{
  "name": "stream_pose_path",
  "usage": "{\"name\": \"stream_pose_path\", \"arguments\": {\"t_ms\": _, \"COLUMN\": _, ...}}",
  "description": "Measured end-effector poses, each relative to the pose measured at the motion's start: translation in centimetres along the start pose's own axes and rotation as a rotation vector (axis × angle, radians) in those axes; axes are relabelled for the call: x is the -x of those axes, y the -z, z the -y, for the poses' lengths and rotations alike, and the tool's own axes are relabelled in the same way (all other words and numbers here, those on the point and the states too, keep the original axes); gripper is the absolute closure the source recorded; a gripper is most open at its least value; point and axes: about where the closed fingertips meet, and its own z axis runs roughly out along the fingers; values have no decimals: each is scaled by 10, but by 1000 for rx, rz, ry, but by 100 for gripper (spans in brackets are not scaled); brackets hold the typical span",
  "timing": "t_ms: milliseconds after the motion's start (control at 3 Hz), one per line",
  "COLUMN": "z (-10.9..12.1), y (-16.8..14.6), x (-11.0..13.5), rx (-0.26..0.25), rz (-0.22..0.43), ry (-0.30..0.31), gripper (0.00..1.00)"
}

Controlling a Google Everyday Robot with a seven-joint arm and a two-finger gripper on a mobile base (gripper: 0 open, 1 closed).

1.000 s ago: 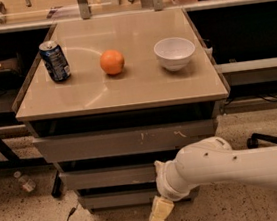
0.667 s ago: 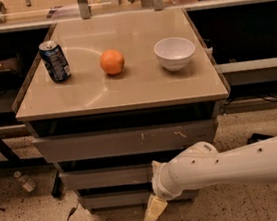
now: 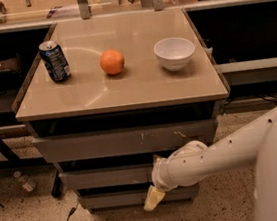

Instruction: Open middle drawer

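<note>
Speckled floor (image 3: 35, 216) lies nearest us; our hand (image 3: 153, 199) hangs low before the lowest drawer (image 3: 109, 200) (how far open, we cannot tell). Just above sits the middle drawer (image 3: 109, 177), flat grey, handleless: we judge it rigid, smooth, best hooked behind its top edge. Farther, the glossy tan table (image 3: 126, 91) carries can (image 3: 54, 61), orange (image 3: 112, 62), white bowl (image 3: 174, 52).

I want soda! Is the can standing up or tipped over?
Standing up: the can sits on its base, top facing upward. The gripper hangs low near the middle drawer.
</note>
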Motion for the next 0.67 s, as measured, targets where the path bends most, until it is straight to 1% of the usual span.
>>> {"name": "stream_pose_path", "arguments": {"t_ms": 333, "z": 16, "y": -21, "x": -6, "rx": -17, "rz": -8, "ry": 6, "gripper": 0}}
{"name": "stream_pose_path", "arguments": {"t_ms": 667, "z": 25, "y": -44, "x": -12, "rx": -21, "rz": -20, "ry": 15, "gripper": 0}}
